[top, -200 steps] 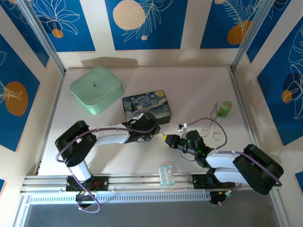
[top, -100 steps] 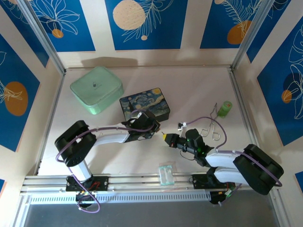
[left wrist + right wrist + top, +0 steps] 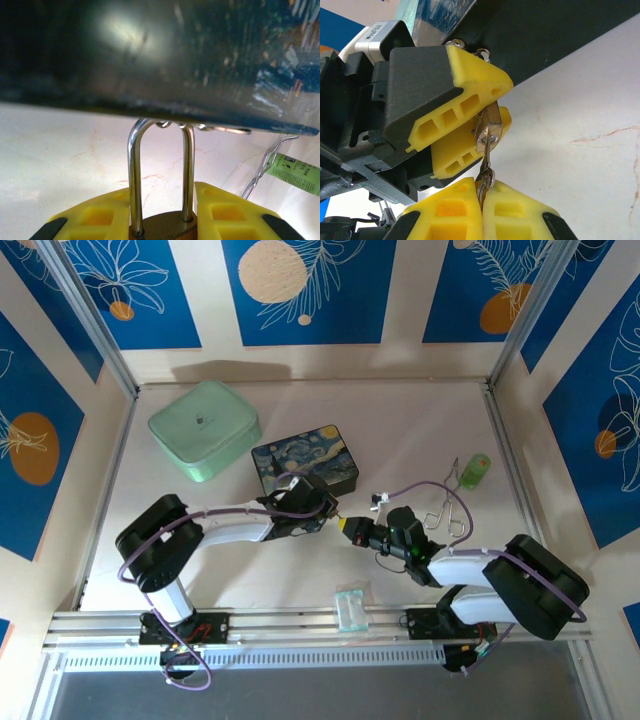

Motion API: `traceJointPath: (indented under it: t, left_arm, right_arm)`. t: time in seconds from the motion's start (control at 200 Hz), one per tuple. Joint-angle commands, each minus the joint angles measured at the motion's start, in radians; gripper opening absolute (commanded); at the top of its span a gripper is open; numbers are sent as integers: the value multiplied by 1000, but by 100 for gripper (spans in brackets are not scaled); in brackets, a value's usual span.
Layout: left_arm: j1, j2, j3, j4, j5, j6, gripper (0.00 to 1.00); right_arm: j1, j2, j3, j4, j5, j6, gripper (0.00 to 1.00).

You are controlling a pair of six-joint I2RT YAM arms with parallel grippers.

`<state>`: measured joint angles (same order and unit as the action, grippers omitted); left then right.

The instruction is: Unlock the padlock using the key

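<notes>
Padlock (image 3: pixel 164 225), body clamped in left gripper (image 3: pixel 331 508), shackle up against tin (image 3: pixel 150 60); key (image 3: pixel 485 160) pinched in closed right gripper (image 3: pixel 481 192), tip at lock: likely risk, off-axis turn slips key or twists lock loose

Unreadable print on green label (image 3: pixel 295 173)

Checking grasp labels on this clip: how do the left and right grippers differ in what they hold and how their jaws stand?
The left gripper holds the padlock by its brass body; the right gripper pinches the thin key. The left jaws stand apart around the padlock; the right jaws are almost together. Both are yellow-tipped.
</notes>
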<state>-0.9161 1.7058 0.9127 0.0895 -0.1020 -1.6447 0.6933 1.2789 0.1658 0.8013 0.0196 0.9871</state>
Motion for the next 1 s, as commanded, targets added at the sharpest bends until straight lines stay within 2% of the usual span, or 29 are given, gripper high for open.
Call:
traceJointPath:
  t: [0.0,0.54,0.996]
  left_arm:
    - [2,12,18,-2,40,-60,23]
    - [0,35,28,23,72,-63,21]
    - [0,48,36,-5,70,-40,21]
  right_arm:
    - [0,7,2,31,8,7,0]
    - [-4,127,32,154,-31,13,0]
    - [3,107,35,138,7,21,0]
